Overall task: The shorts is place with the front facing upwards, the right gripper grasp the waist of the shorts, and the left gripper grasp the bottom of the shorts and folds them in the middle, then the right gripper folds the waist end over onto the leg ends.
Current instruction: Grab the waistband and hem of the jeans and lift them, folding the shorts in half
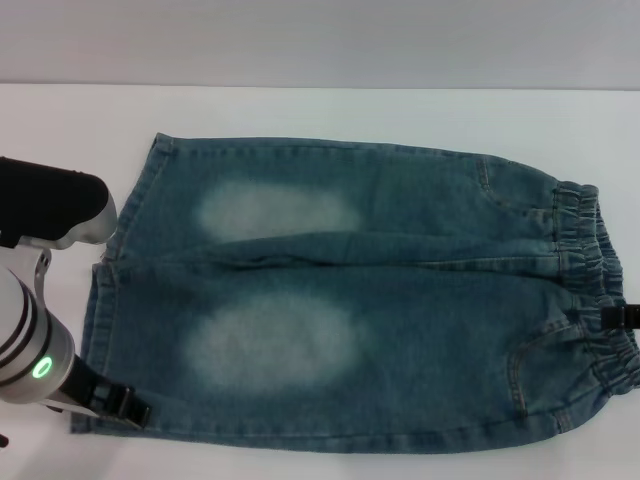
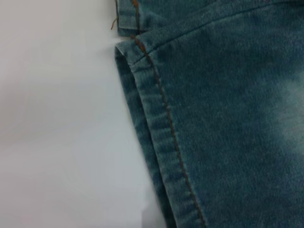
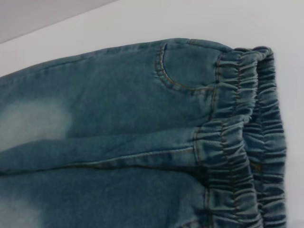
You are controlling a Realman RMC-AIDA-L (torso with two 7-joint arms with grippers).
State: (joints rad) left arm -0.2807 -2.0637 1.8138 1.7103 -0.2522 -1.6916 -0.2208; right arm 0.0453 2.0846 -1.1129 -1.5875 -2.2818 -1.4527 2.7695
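Observation:
The blue denim shorts (image 1: 400, 290) lie flat and front up on the white table (image 1: 300, 110), with two pale faded patches showing. The gathered waist (image 1: 590, 280) is at the right and the bottom of the shorts (image 1: 100, 300) with its straight hems at the left. My left gripper (image 1: 122, 405) sits at the near corner of the near leg's hem, touching the denim edge. The left wrist view shows that stitched hem (image 2: 164, 128) close up. Only a black tip of my right gripper (image 1: 622, 317) shows at the waistband's outer edge. The right wrist view shows the elastic band (image 3: 237, 142) and a pocket seam (image 3: 166, 76).
White table surface surrounds the shorts on all sides, with a wide strip behind them up to the grey wall (image 1: 320, 40). The left arm's silver ringed cylinder with a green light (image 1: 40, 368) stands over the table's near left corner.

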